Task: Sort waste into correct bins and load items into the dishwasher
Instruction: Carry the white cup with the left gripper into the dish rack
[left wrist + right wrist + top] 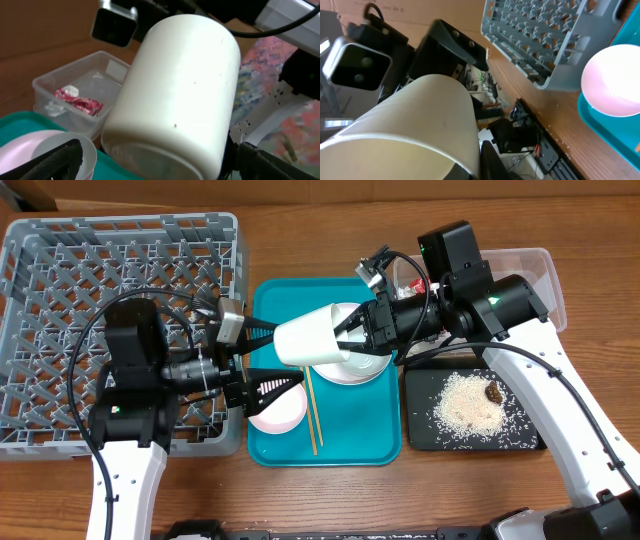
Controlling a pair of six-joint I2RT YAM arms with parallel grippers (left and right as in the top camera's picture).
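Note:
My right gripper [352, 330] is shut on the rim of the small white cup [308, 337], one finger inside and one outside, and holds it tilted above the teal tray. The cup fills the middle of the left wrist view [175, 95] and the lower left of the right wrist view [420, 115]. My left gripper [280, 358] is open, its fingers on either side of the cup's base [160, 155], not closed on it. A white plate with a pale bowl [358, 368], the pink dish [280, 412] and the chopsticks [311, 410] lie on the tray. The grey dish rack [60, 280] stands at the left.
The black tray [420, 435] at the right holds rice [468, 405] and a brown scrap [494, 392]. The clear tub [50, 85] behind it holds the red-and-silver wrapper [77, 101]. The teal tray [350, 442] lies between rack and black tray.

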